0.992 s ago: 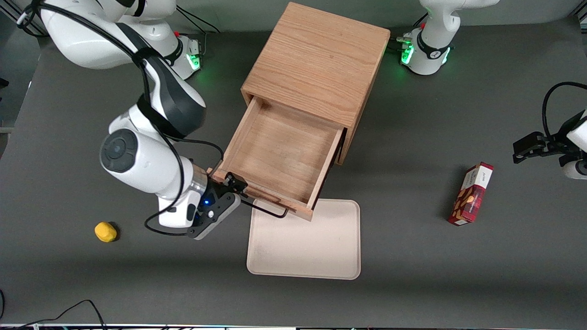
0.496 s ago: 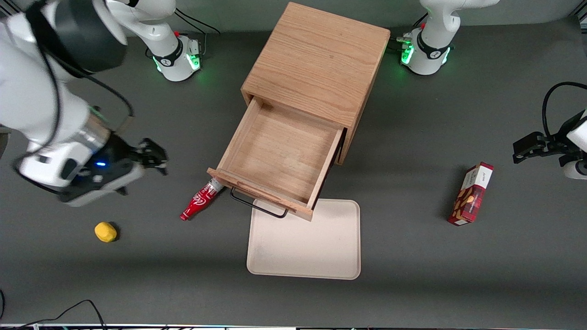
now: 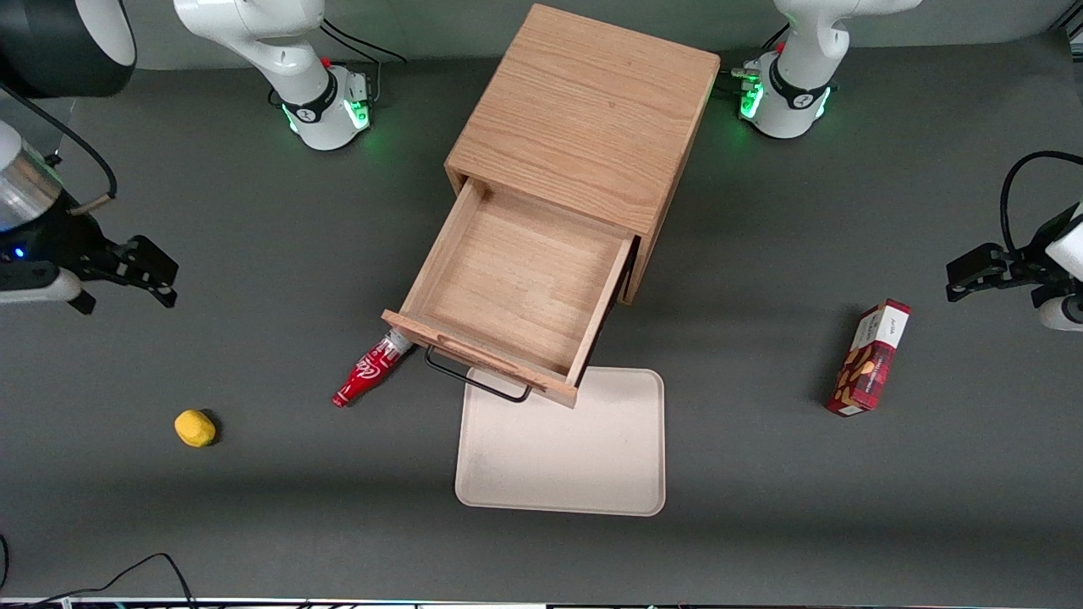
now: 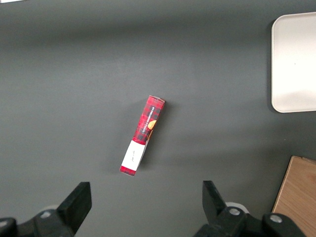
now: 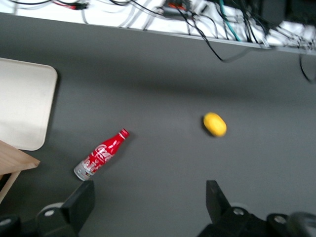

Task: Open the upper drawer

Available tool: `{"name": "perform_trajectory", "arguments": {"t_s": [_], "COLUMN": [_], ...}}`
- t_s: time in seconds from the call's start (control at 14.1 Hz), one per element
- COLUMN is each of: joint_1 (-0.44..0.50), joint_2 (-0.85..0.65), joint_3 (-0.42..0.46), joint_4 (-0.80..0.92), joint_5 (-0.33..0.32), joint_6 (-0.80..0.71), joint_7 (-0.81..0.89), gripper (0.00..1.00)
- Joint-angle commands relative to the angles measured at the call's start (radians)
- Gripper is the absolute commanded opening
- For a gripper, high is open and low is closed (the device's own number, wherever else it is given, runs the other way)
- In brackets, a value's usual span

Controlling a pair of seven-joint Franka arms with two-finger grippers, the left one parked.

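Our gripper hangs with fingers spread and empty, well apart from the cabinet, toward the working arm's end. The upper drawer stands pulled far out at the cabinet's seven o'clock, handle over the tray; we judge the opening done, nothing left

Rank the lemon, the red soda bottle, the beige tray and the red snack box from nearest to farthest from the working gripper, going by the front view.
The gripper hangs open at the working arm's end of the table.
1. Lemon, nearer the front camera than the gripper.
2. Red soda bottle, beside the upper drawer.
3. Beige tray, in front of the drawer.
4. Red snack box, toward the parked arm's end.
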Motion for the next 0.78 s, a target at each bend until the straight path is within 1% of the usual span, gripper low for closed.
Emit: {"name": "perform_trajectory", "arguments": {"t_s": [0.0,0.07,0.14,0.71], "joint_1": [0.008,0.001,-0.003,0.007], "joint_2": [-0.028,-0.026,-0.028,-0.028], "joint_3": [-0.067,-0.079,-0.091,-0.091], "joint_4": [0.018,0.027,0.027,0.032], "joint_5": [0.041,0.087,0.101,0.095], "joint_6": [-0.07,-0.09,-0.092,-0.098], "joint_7": [0.042,0.036,0.025,0.027], "gripper": [1.0,1.0,1.0,1.0]}}
